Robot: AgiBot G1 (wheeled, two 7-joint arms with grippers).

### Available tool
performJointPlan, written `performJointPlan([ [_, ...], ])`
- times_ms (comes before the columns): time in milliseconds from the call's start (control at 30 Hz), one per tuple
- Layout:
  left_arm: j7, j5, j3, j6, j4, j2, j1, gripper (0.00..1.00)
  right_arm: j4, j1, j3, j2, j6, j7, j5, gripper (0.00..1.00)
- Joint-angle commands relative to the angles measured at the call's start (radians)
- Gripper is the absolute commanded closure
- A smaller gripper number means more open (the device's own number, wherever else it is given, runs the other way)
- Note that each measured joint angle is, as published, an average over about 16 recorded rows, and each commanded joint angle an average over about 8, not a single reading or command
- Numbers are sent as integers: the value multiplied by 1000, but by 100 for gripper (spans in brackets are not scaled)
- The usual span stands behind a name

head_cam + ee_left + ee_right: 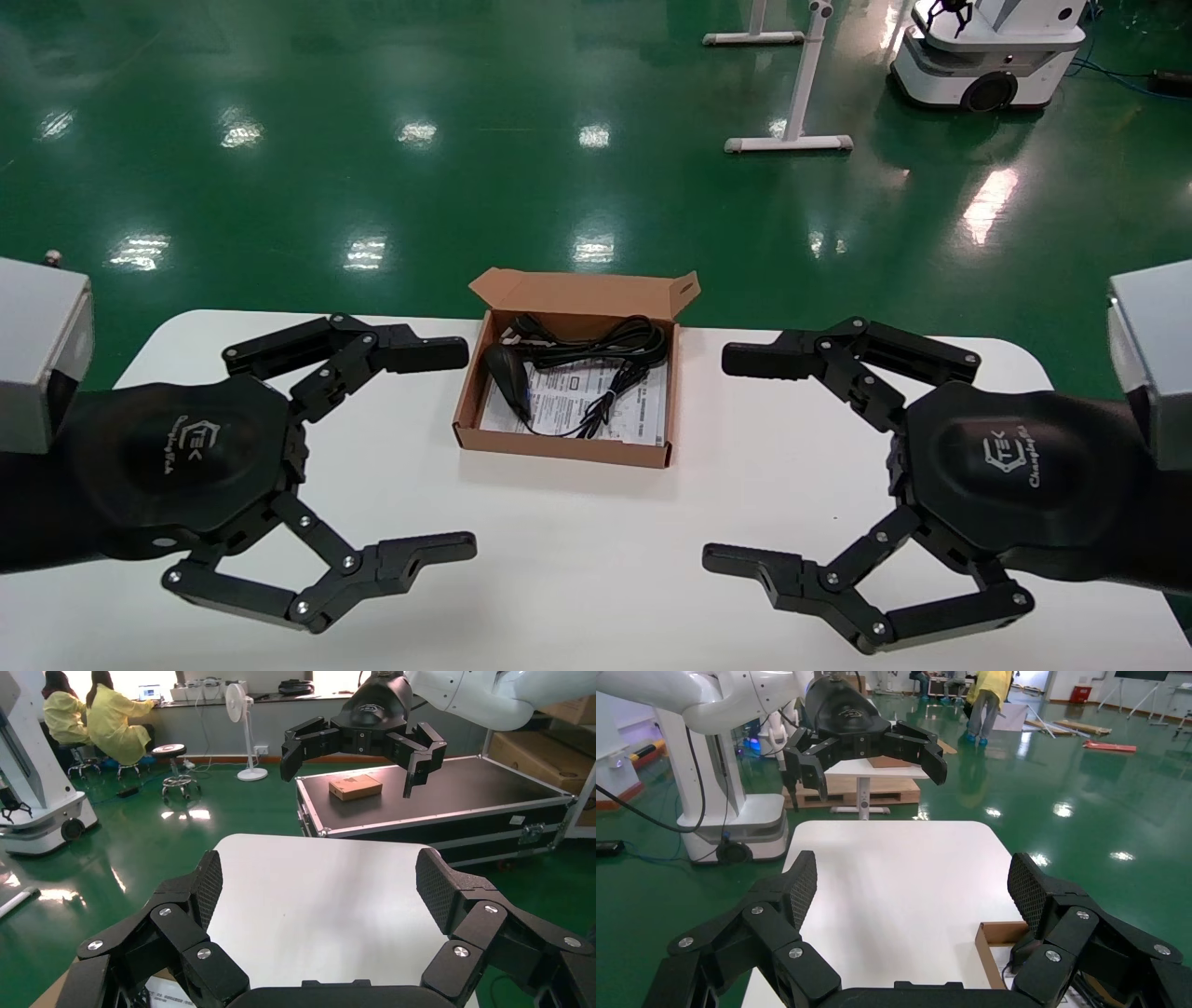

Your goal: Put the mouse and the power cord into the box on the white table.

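Observation:
The brown cardboard box (559,449) sits open at the far middle of the white table (596,568), its lid flap (582,294) standing up at the back. Inside it, on the printed sheet, the black mouse (510,373) lies at the left. The coiled power cord (601,343) lies along the back. My left gripper (466,449) hovers open to the left of the box, holding nothing. My right gripper (717,457) hovers open to the right of it, also holding nothing. In the right wrist view a corner of the box (1000,932) shows beside one finger.
Green floor surrounds the table. Beyond its far edge stand white stand legs (790,142) and another robot base (987,65). The left wrist view shows a black flight case (450,801) with a small carton (355,787) off the table's right end.

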Motion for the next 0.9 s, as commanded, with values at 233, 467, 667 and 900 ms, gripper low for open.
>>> performJointPlan([
  [233,0,0,0,0,0,0,0,0,0,0,0,0,0,0,0,0],
  [467,0,0,0,0,0,0,0,0,0,0,0,0,0,0,0,0],
  [667,0,0,0,0,0,0,0,0,0,0,0,0,0,0,0,0],
  [900,0,0,0,0,0,0,0,0,0,0,0,0,0,0,0,0],
])
